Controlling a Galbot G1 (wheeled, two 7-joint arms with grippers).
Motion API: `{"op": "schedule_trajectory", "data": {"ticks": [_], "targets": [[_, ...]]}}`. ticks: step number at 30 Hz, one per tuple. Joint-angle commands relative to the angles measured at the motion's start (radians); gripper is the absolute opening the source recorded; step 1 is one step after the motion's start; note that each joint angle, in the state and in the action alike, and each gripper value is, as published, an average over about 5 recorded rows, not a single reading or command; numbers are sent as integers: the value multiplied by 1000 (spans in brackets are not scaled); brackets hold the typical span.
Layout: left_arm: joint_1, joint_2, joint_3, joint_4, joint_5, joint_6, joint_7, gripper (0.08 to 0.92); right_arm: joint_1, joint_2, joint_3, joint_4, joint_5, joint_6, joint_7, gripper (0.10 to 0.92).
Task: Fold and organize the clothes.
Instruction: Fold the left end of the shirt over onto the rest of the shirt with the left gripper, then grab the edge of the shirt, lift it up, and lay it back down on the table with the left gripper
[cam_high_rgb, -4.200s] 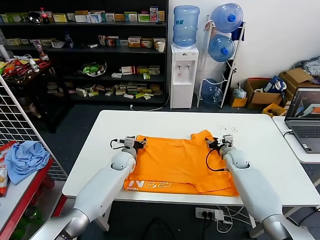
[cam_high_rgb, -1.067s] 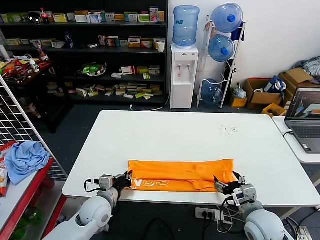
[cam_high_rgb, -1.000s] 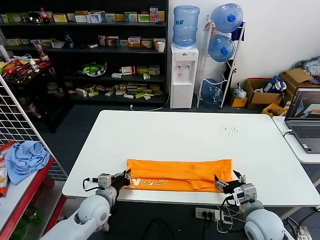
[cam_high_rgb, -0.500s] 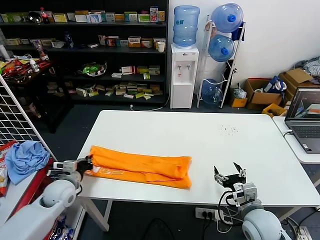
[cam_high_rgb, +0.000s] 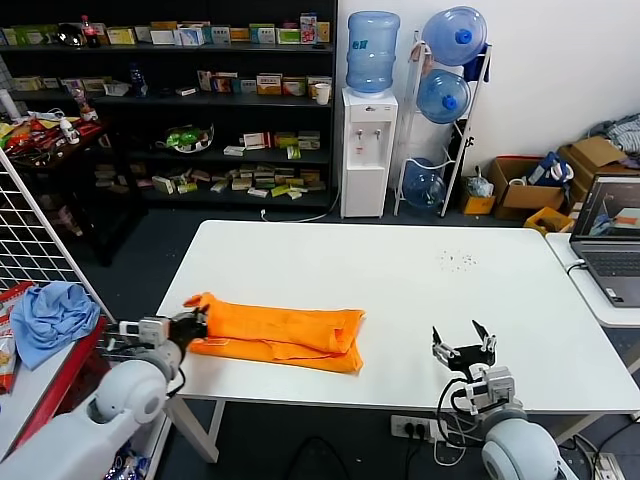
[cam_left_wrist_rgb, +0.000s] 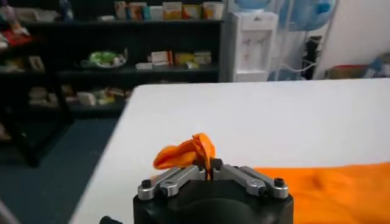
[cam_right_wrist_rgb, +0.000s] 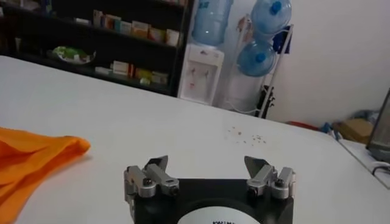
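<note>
The orange T-shirt (cam_high_rgb: 275, 331) lies folded into a long narrow band on the front left of the white table (cam_high_rgb: 400, 270). My left gripper (cam_high_rgb: 193, 322) is at the table's left edge, shut on the shirt's left end; in the left wrist view a bunched orange tip (cam_left_wrist_rgb: 186, 152) sticks up between the closed jaws of the left gripper (cam_left_wrist_rgb: 209, 169). My right gripper (cam_high_rgb: 463, 343) is open and empty near the front edge, right of the shirt. In the right wrist view the right gripper (cam_right_wrist_rgb: 207, 165) has its jaws wide apart, and the shirt's end (cam_right_wrist_rgb: 33, 155) lies off to one side.
A laptop (cam_high_rgb: 610, 238) sits on a second table at the right. A light blue cloth (cam_high_rgb: 50, 315) lies on a red rack at the left. A wire grid panel (cam_high_rgb: 45, 250) stands beside the table. Shelves and a water dispenser (cam_high_rgb: 367, 140) stand behind.
The shirt went from spread out to a folded band. My right gripper let go of it and opened. My left gripper has dragged the band leftward, now holding its left end.
</note>
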Motion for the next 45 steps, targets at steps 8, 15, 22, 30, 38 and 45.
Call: {"op": "schedule_trajectory", "data": {"ticks": [8,15,22,30,38,45], "targets": [[-108,-379,231,-36,-45,33,-87,115,6,38,11,-44,-40,22,3,823],[-137,-463,237,39,16,19,-76,115,28,58,-1,-70,-47,24,2,823],[-128,-494,260,64,53,-19,-27,116,53,58,-12,-80,-40,16,4,823],[-99,-524,277,32,35,-141,10,311,74,59,-23,-85,-34,13,3,823],[-59,-362,215,-5,89,-160,44,545,68,54,-24,-85,-36,21,-10,823],[-3,-125,130,30,114,-77,177,743,75,52,-33,-108,-41,53,-46,823]]}}
